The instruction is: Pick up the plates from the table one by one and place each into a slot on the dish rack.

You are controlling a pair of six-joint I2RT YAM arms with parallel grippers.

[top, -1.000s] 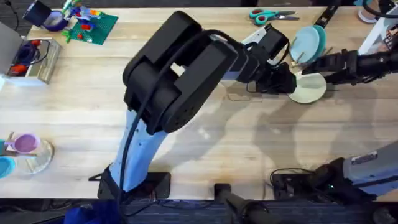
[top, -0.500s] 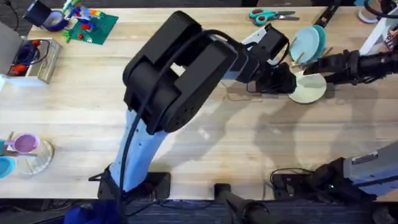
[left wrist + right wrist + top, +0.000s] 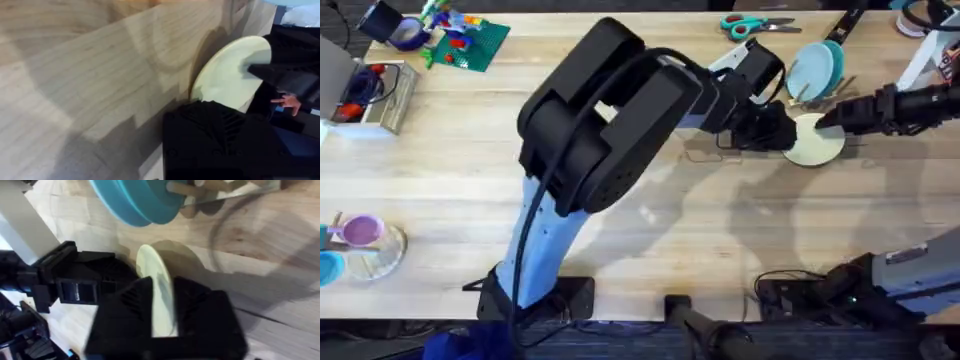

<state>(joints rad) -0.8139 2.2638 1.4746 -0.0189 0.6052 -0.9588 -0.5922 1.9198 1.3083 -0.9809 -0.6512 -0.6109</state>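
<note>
A pale cream-yellow plate (image 3: pixel 813 143) lies at the right of the table (image 3: pixel 720 230), in front of the dish rack (image 3: pixel 842 88). My right gripper (image 3: pixel 828 120) is closing on it, and the right wrist view shows the plate (image 3: pixel 150 262) edge-on between the right gripper's (image 3: pixel 162 287) fingers. My left gripper (image 3: pixel 772 130) touches the plate's left edge. From the left wrist, the plate (image 3: pixel 227 72) looks tilted against a black finger (image 3: pixel 220 135). A light blue plate (image 3: pixel 808 72) stands in the rack's pegs (image 3: pixel 186 188), with a darker teal plate (image 3: pixel 836 55) behind it.
Scissors (image 3: pixel 758 23) lie at the back near the rack. A green baseplate with bricks (image 3: pixel 470 42) and a metal box (image 3: pixel 370 95) sit at the far left. A purple cup (image 3: pixel 360 232) stands at the near left. Bare wood spans the middle.
My right gripper has gone from wide open to partly closed, with barely any move of the arm. The left arm and the cream plate have barely moved.
</note>
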